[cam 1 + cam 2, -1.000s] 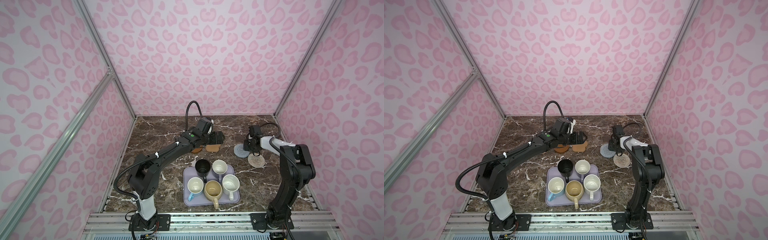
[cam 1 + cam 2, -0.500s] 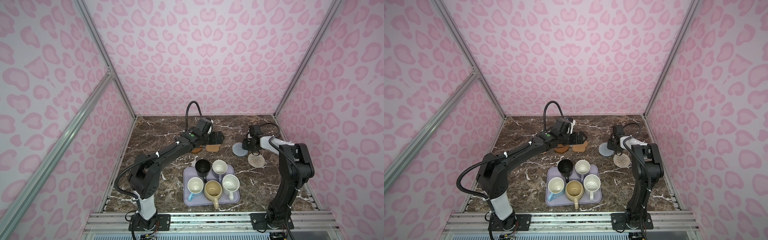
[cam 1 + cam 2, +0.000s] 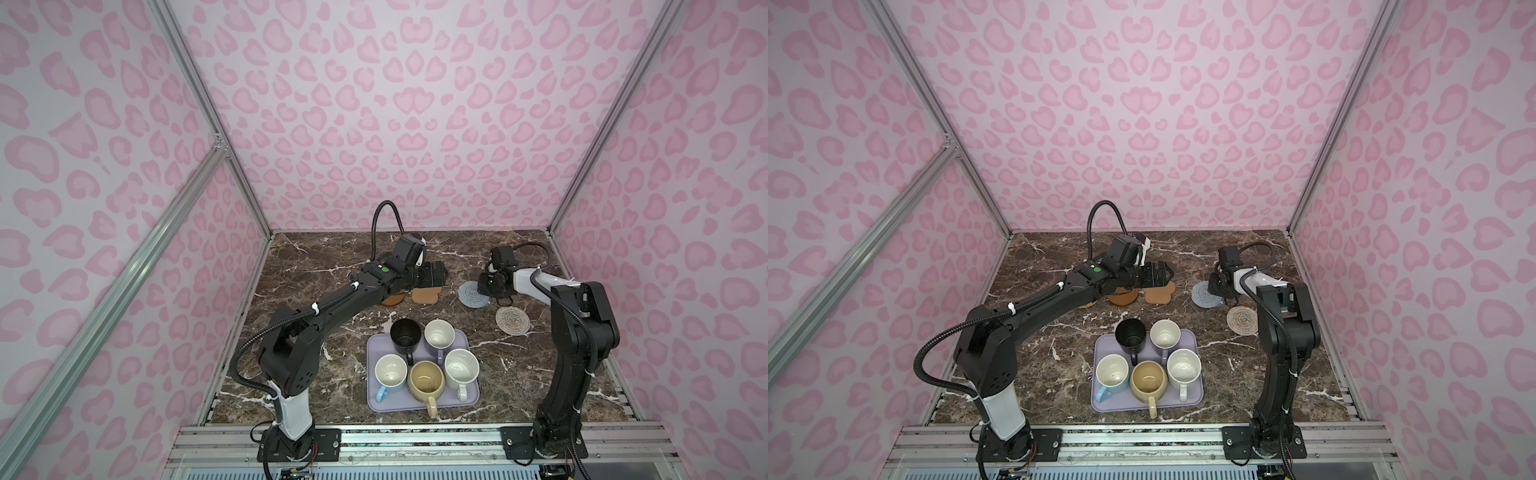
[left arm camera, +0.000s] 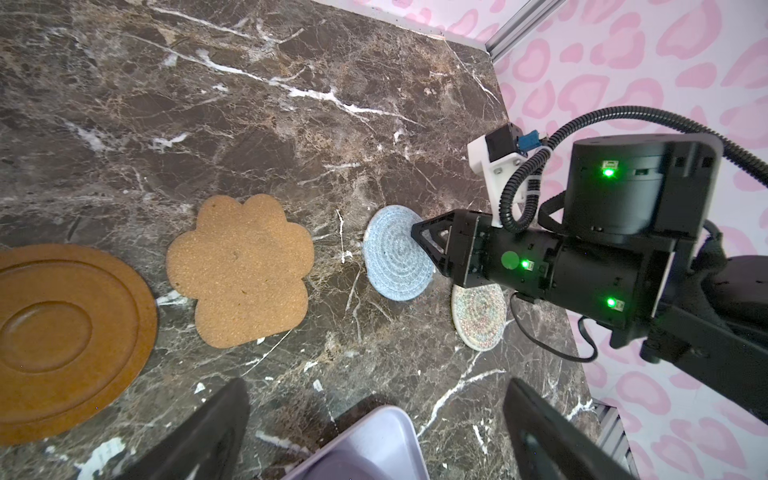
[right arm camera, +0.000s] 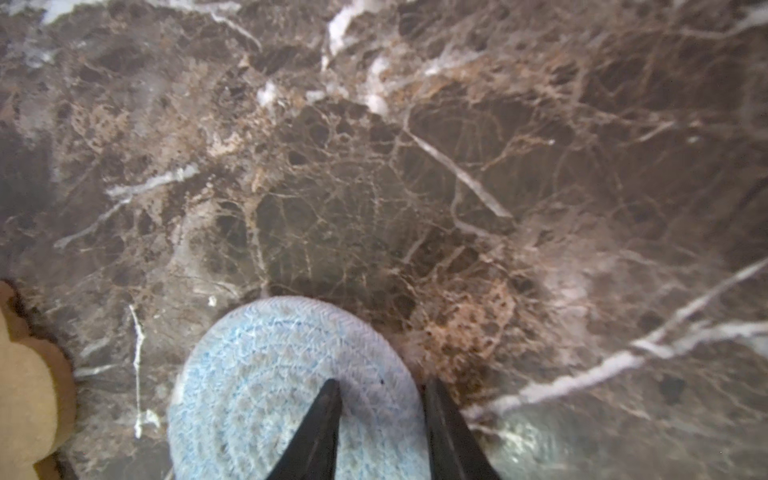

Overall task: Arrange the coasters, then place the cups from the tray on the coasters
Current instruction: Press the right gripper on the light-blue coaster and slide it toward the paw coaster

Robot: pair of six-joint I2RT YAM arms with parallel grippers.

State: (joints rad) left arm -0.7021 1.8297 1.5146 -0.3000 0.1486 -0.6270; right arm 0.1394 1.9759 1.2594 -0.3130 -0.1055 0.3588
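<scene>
- Sliding the grey-blue coaster (image 3: 468, 295) a little toward 9 o'clock across the marble table (image 3: 316, 266) over the last second (a small shift, yet plain in both top views), easing it away from the cream coaster (image 3: 512, 320) at its 4 o'clock.
- Narrowing the right gripper (image 5: 382, 382) all the while: resting one finger on the knitted top, the other just beyond the rim, with a slim gap between. Not showing whether it is clenching the rim or merely pressing down, so cannot tell.
- Keeping the left gripper (image 4: 376, 388) spread wide, empty and unmoved, hovering by the paw-shaped coaster (image 3: 424, 296).
- Lying flat now at about 1 o'clock from the tray (image 3: 373, 347), the grey-blue coaster is joining a rough row: dark brown coaster (image 4: 70, 332) at 11, paw shape at 12, cream at 2.
- Probably still spacing out the mats, then, making room for one mug on each.
- Leaving the cups (image 3: 424, 377) waiting, all five crowding the tray at the table's 6 o'clock, none yet standing on a coaster.
</scene>
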